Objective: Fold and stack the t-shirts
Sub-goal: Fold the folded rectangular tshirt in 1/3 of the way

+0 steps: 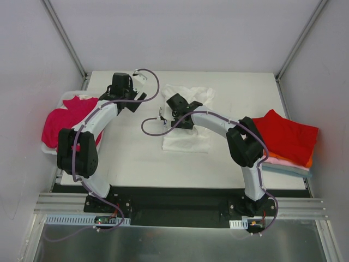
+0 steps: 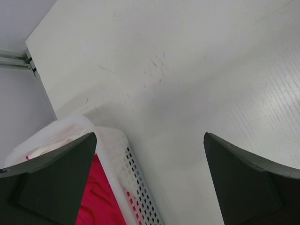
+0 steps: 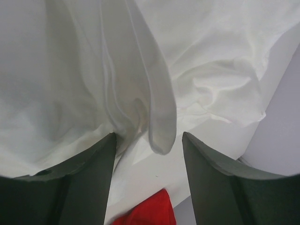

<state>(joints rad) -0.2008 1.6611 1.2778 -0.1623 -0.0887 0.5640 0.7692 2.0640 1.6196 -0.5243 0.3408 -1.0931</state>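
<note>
A white t-shirt [image 1: 188,134] lies rumpled and partly folded in the middle of the table. My right gripper [image 1: 163,116] is at its middle, low over the cloth. In the right wrist view that gripper [image 3: 147,180] is open, with a loose fold of the white t-shirt [image 3: 157,112] hanging between the jaws, not pinched. My left gripper [image 1: 142,97] is open and empty above bare table, to the right of the basket; the left wrist view [image 2: 150,180] shows nothing between its jaws. A magenta t-shirt [image 1: 62,123] fills the basket at the left.
A white perforated basket [image 1: 50,149] sits at the table's left edge, also in the left wrist view [image 2: 126,168]. A folded stack with a red t-shirt [image 1: 286,134] on top, then pink, orange and light-blue layers [image 1: 283,166], lies at the right edge. Walls enclose the table.
</note>
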